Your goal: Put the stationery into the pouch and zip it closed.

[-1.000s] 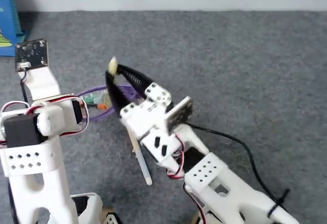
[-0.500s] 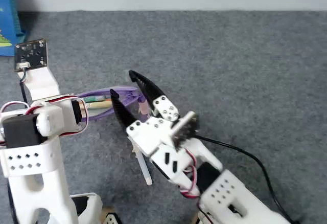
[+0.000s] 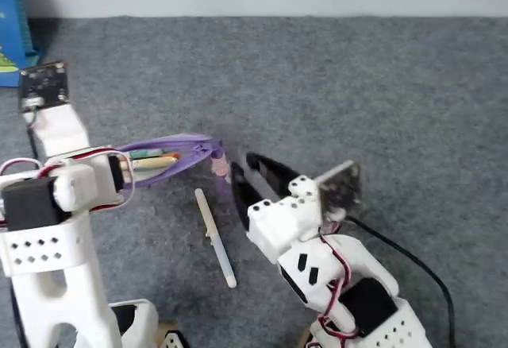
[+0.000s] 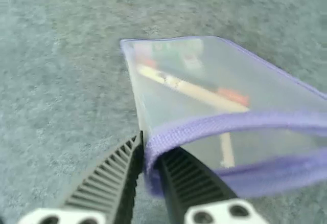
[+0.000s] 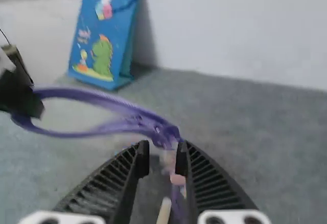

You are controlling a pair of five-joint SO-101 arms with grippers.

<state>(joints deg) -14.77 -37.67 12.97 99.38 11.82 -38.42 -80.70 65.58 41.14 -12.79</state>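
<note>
Left gripper: jaws pinching the purple fabric rim of the pouch at its left end. This holds the mouth up and open.

The pouch is clear plastic with purple trim. It sits left of centre on the grey carpet, with its long side running left to right. Through the wall I can see a pencil, something green and an orange-red bit. From the high view the pencil and the green item sit towards the left half of the pouch.

Right gripper: just right of the pouch's right end, tips pointing far-left. The jaws are spread with a narrow gap and are not clamped on anything. In its wrist view the gripper lines up with the end of the zipper strip. A pinkish zipper pull hangs in the gap. I can't tell whether either finger touches it.

One white pen is outside the pouch, flat on the carpet. It is near side of the pouch and just left of the right gripper, running near to far.

A blue dinosaur bag leans on the far wall at the far-left corner.
</note>
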